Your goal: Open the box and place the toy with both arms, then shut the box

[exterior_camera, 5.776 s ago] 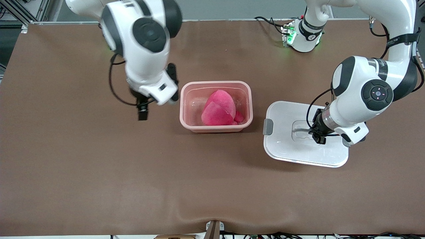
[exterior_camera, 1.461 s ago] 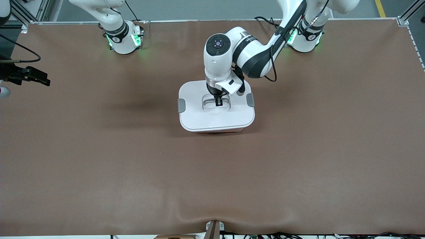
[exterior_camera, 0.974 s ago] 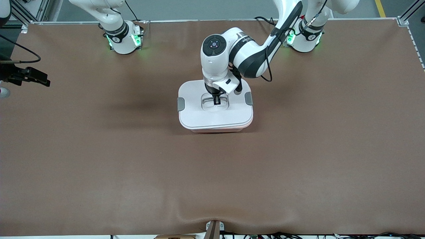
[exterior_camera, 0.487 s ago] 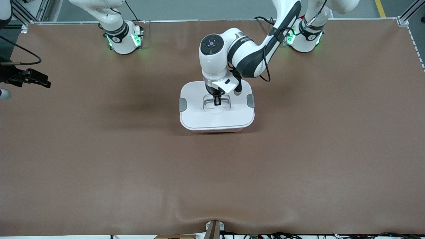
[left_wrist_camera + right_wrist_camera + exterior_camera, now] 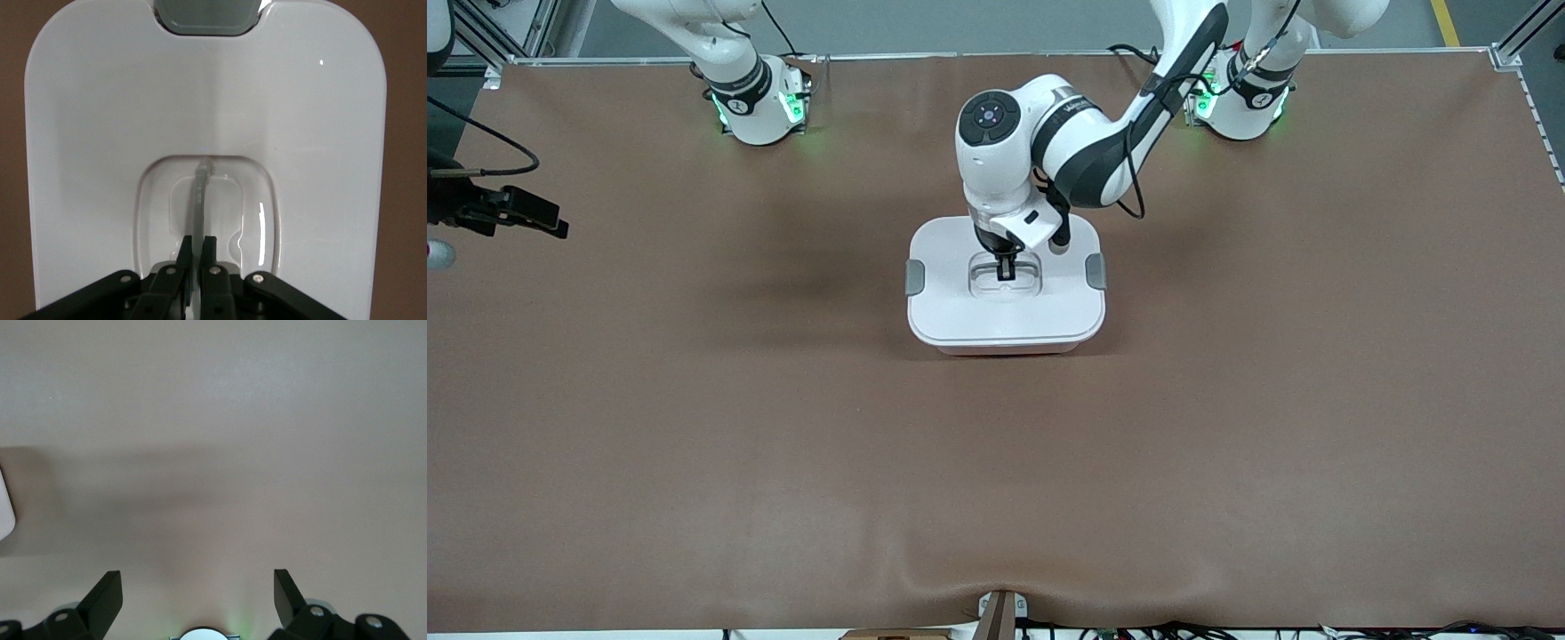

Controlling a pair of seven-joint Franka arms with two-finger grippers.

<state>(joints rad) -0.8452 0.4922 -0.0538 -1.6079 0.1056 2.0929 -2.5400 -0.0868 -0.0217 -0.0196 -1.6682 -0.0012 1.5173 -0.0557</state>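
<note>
- The box stands in the upper centre of the front view, its white lid on top, so the toy is not visible.
- The left gripper is clamped on the lid's handle.
- The right gripper waits at the frame's left edge over the table, fingers apart, holding nothing.

The white lid sat squarely on the box, grey clips at both ends. The left gripper was down in the lid's recessed handle, pinched tight on it. The right gripper waited well apart, up over the table's edge.
</note>
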